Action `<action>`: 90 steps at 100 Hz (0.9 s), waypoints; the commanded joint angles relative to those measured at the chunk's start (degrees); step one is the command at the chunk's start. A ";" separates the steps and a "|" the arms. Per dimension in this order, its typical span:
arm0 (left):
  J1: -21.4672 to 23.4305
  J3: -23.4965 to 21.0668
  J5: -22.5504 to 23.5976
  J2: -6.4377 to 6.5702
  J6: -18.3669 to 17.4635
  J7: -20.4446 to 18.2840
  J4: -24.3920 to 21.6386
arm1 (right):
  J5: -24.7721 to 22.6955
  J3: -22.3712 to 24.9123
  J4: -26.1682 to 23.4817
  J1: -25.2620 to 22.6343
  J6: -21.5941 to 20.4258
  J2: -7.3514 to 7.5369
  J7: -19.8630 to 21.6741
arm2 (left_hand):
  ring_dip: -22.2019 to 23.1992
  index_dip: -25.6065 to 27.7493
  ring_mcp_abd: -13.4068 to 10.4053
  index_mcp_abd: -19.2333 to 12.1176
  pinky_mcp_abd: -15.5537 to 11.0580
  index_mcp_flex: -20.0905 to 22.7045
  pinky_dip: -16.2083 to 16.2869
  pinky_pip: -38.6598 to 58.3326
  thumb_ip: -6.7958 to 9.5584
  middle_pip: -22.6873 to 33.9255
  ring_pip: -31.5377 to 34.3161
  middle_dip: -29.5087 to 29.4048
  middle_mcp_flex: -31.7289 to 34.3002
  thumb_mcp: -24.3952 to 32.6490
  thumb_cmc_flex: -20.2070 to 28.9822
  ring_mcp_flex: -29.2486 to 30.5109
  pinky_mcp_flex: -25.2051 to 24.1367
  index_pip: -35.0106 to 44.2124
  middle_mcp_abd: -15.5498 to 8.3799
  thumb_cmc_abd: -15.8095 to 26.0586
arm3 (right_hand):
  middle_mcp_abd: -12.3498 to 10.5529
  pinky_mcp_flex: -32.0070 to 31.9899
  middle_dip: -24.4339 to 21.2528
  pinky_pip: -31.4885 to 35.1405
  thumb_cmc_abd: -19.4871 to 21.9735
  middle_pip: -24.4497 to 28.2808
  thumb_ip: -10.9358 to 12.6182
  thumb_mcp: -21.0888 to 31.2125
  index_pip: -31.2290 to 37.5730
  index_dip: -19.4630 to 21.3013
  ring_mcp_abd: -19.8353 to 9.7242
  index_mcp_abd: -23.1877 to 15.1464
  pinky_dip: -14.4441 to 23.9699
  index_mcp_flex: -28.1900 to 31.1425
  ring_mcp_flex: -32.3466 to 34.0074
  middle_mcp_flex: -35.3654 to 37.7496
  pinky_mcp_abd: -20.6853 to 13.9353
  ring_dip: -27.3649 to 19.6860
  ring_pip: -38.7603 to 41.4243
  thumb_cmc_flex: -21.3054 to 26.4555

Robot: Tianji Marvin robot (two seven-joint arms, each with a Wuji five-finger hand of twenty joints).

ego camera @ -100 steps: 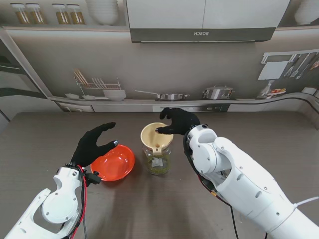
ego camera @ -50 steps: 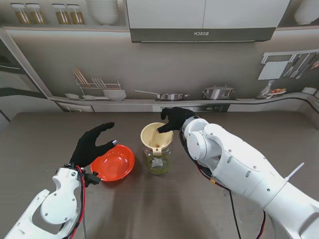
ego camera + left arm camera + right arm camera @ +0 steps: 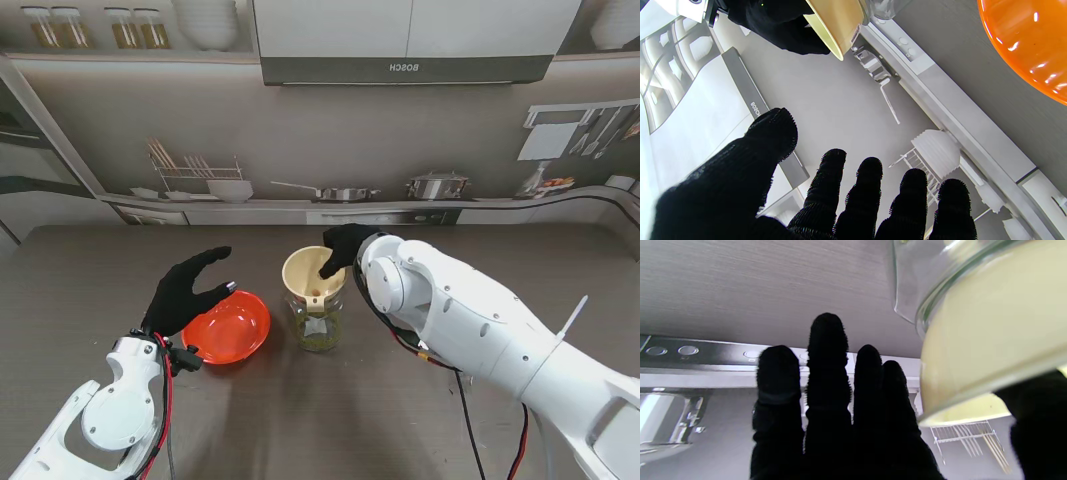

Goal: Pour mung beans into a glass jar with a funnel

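A cream funnel [image 3: 311, 274] sits in the mouth of a glass jar [image 3: 319, 327] with green mung beans in its bottom. My right hand [image 3: 346, 248] is at the funnel's far right rim. Its fingers [image 3: 827, 373] stretch straight past the outside of the funnel [image 3: 987, 353], the thumb [image 3: 1040, 420] is on the other side of the rim, and nothing is gripped. My left hand [image 3: 186, 291] hovers open, fingers spread, over the far left edge of an orange bowl [image 3: 230, 326] that looks empty. The left wrist view shows the funnel [image 3: 836, 23] and the bowl [image 3: 1023, 43].
The jar stands mid-table, with the bowl close on its left. Along the table's far edge runs a counter ledge with a dish rack [image 3: 200, 170], a pan [image 3: 340, 192] and a pot [image 3: 436, 186]. My right forearm [image 3: 470, 320] fills the space to the right of the jar.
My right hand has slid down and nearer to the funnel's far rim while the arm moved toward the far side and slightly left. The left hand, bowl and jar have stayed put.
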 commanded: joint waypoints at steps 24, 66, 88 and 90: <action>0.49 -0.18 -0.72 -0.47 0.61 -0.41 -0.95 | 2.39 -2.31 3.66 2.77 -2.11 -1.98 0.85 | -0.14 -0.17 -0.36 -0.66 -1.56 -0.02 0.77 -1.83 1.71 -0.08 -0.88 0.21 1.30 -1.50 0.85 0.16 0.11 -0.49 -0.13 2.15 | -4.18 10.22 7.44 12.53 -7.32 3.04 -9.69 9.55 13.91 -8.20 -5.91 -6.48 -0.91 15.59 13.53 21.13 -3.69 6.87 16.07 11.00; 0.77 -0.32 -1.61 -0.68 1.26 0.05 -1.48 | 2.56 -1.36 5.79 2.95 -7.90 -2.71 -2.27 | -0.11 -0.08 -0.15 -0.50 -1.39 0.67 0.81 -1.80 1.82 -0.12 -0.87 0.23 1.71 -2.39 1.24 0.53 0.26 -0.29 0.20 3.24 | -7.84 20.87 16.21 20.56 -2.77 5.01 -14.56 17.14 18.61 -6.43 -10.51 -12.15 7.03 21.56 13.62 35.81 -13.29 20.73 43.71 14.18; 0.96 -0.48 -2.21 -0.80 1.48 0.25 -1.67 | 3.07 0.56 5.12 1.67 -8.88 -2.61 -3.48 | -0.10 -0.07 -0.04 -0.42 -1.36 0.82 0.82 -1.81 1.89 -0.16 -0.90 0.21 1.84 -2.86 1.40 0.66 0.24 -0.28 0.35 3.89 | -7.90 24.62 19.87 23.72 -1.84 9.31 -17.53 20.88 20.03 -3.17 -11.88 -11.30 11.20 20.23 13.66 36.31 -13.23 24.94 50.55 14.86; 0.98 -0.49 -2.24 -0.80 1.51 0.27 -1.69 | 3.04 0.85 4.90 1.43 -8.96 -2.54 -3.60 | -0.10 -0.08 0.02 -0.43 -1.32 0.81 0.83 -1.80 1.89 -0.14 -0.91 0.22 1.92 -2.91 1.42 0.66 0.27 -0.29 0.37 3.97 | -7.99 24.69 19.98 24.00 -1.83 9.57 -17.69 21.07 20.06 -2.98 -12.12 -11.34 11.45 20.13 13.66 36.31 -13.43 25.14 50.85 14.89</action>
